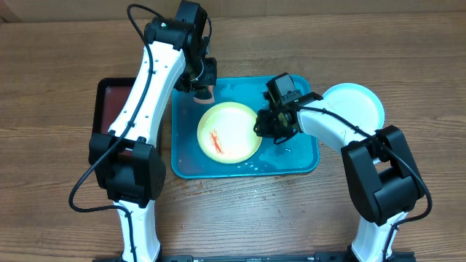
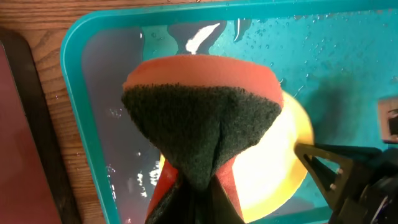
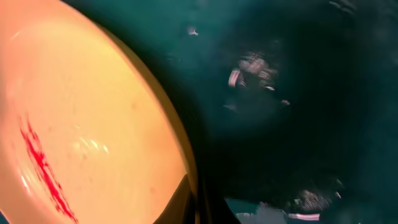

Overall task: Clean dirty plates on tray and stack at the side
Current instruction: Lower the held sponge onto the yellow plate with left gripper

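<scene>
Centrally, red-smeared yellow-green plate point(image 1: 228, 132) on wet cyan tray point(image 1: 300, 157); right jaws tight on its rim, left jaws around sponge point(image 2: 205, 118).

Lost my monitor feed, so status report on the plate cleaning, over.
Left gripper shut on sponge, over tray. Right gripper shut on yellow-green plate rim; red smear on it. Nothing blocking.

This looks like a robotics lab bench, not a kitchen — the left arm point(image 1: 145, 94) and right arm point(image 1: 328, 127), white and black with a black cable point(image 1: 87, 175) trailing, stand at the near edge of a wood-grain table point(image 1: 408, 44). Mid-table the washing-up is staged — a wet cyan tray point(image 1: 291, 156) holding one red-smeared plate point(image 1: 237, 124).
</scene>
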`<state>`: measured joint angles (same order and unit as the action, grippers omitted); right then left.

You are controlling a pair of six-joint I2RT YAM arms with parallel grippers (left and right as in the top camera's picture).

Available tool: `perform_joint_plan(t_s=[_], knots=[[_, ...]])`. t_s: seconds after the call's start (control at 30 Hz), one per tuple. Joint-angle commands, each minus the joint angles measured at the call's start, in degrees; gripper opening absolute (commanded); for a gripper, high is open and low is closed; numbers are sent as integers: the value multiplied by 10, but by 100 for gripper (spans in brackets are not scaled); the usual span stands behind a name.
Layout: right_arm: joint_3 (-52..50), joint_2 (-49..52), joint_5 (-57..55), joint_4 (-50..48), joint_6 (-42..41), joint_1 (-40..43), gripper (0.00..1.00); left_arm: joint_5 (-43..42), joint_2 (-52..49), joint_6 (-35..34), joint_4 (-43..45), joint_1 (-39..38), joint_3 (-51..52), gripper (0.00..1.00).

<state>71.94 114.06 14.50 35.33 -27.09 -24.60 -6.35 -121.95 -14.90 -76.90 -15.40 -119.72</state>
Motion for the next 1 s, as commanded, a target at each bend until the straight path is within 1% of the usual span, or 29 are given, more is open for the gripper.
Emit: perform_joint_plan(t_s=[0.0, 0.13, 0.27, 0.4, 0.5, 0.8, 0.97], knots=[[-4, 14, -96, 38, -167, 2, 4, 6, 3, -6, 2, -8, -4, 4], [-4, 14, -98, 60, -189, 6, 4, 6, 3, -6, 10, -22, 21, 4], [-4, 14, -98, 61, -189, 11, 4, 6, 3, -6, 26, -33, 63, 4], [-4, 14, -98, 57, -150, 12, 4, 6, 3, -6, 53, -42, 115, 4], [-5, 14, -97, 57, -135, 11, 4, 6, 3, -6, 71, -44, 145, 4], [-5, 14, -91, 62, -129, 8, 4, 6, 3, 10, 136, -45, 198, 4], [-13, 14, -89, 61, -110, -7, 4, 6, 3, 10, 170, -46, 255, 4]])
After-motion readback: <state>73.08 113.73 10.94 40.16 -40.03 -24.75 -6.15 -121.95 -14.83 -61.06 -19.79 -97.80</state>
